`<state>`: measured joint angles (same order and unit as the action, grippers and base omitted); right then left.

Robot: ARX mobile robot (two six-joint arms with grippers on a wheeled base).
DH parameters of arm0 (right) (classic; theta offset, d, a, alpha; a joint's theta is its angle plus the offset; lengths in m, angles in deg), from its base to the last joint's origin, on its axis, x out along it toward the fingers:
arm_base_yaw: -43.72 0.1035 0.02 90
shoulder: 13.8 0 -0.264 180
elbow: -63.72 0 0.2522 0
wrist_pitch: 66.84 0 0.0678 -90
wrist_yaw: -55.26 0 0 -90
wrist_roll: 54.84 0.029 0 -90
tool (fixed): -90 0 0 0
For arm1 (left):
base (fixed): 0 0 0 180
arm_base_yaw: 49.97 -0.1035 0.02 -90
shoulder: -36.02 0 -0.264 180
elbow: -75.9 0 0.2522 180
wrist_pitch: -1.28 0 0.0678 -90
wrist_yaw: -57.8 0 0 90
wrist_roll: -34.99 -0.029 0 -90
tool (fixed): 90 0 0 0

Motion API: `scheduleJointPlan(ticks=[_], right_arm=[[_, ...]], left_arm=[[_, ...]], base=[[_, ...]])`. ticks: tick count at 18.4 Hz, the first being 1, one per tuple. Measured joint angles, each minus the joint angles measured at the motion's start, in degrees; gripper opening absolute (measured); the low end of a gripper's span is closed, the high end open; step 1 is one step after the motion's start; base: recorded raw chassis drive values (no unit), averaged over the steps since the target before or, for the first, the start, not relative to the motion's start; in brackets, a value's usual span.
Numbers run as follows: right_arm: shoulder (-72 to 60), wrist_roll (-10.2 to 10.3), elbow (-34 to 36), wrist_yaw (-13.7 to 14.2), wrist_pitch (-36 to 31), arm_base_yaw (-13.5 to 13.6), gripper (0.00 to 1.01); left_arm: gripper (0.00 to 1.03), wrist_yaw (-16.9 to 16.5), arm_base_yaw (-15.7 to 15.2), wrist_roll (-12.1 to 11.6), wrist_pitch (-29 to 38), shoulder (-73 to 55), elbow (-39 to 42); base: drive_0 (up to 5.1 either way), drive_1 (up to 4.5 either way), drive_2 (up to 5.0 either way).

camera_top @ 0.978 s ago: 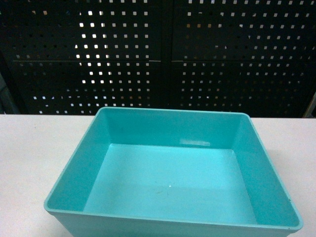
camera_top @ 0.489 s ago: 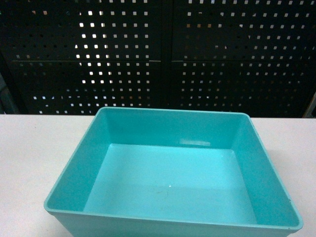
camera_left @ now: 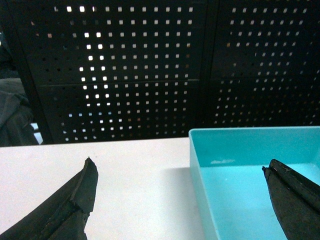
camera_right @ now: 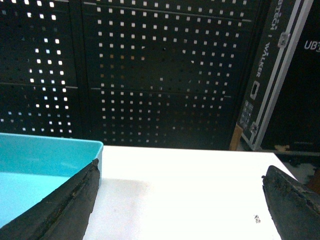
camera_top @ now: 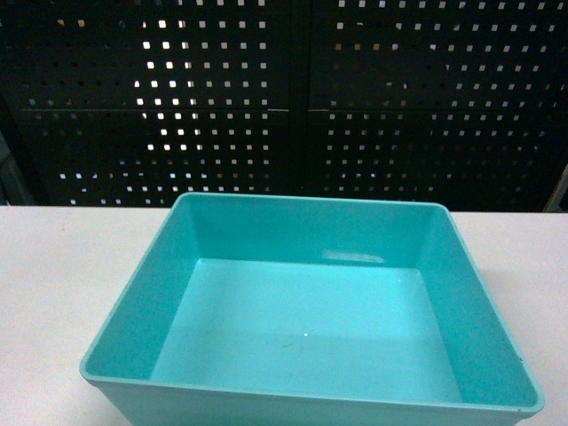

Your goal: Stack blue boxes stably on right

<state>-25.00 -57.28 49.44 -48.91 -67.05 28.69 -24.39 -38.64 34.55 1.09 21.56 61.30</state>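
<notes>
We see one blue box [camera_top: 311, 311] sitting on the white bench [camera_top: 53, 266], open side up, its inside bare. It fills the middle and lower part of the head view, its near wall cut by the bottom edge. Behind the box, past the far edge of the bench, stands a black perforated panel [camera_top: 284, 98] with light showing through some of its holes.

In the left wrist view, the left end effector [camera_left: 180, 200] is released, its two dark fingers [camera_left: 75, 205] spread wide. One finger lies over the bare bench to the left of the box; the other lies over the box's inside. The left wall of the box [camera_left: 200, 185] falls between them. Neither finger touches it.

In the right wrist view, the right end effector [camera_right: 182, 202] is also released, its fingers [camera_right: 65, 205] wide apart. One finger lies along the right corner of the box [camera_right: 45, 165]; the other is over the bench, well to the right of the box. Beyond the bench on that side stands a black case with metal edging [camera_right: 272, 75].
</notes>
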Motion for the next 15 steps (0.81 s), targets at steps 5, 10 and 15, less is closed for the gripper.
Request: scheduleJointPlan(ticks=[5, 10, 15], right_arm=[[-20.22, -0.85, -3.45, -4.98, -8.15, 0.87, 0.98], [-29.83, -2.36, -13.00, -2.82, -9.77, 8.92, 0.98], [-38.64, -2.73, -20.22, 3.45, -9.88, 16.44, 0.98]], left_arm=[[0.98, -14.36, -12.76, -0.13, 1.20, -12.96, -4.87], [0.98, -32.20, -21.77, -0.63, 1.53, -26.36, -15.34], [0.98, -29.16, -15.21, -3.23, 1.38, -38.88, -26.05]], base=[[0.0, 0.00, 0.0], [0.0, 0.00, 0.0], [0.0, 0.00, 0.0]])
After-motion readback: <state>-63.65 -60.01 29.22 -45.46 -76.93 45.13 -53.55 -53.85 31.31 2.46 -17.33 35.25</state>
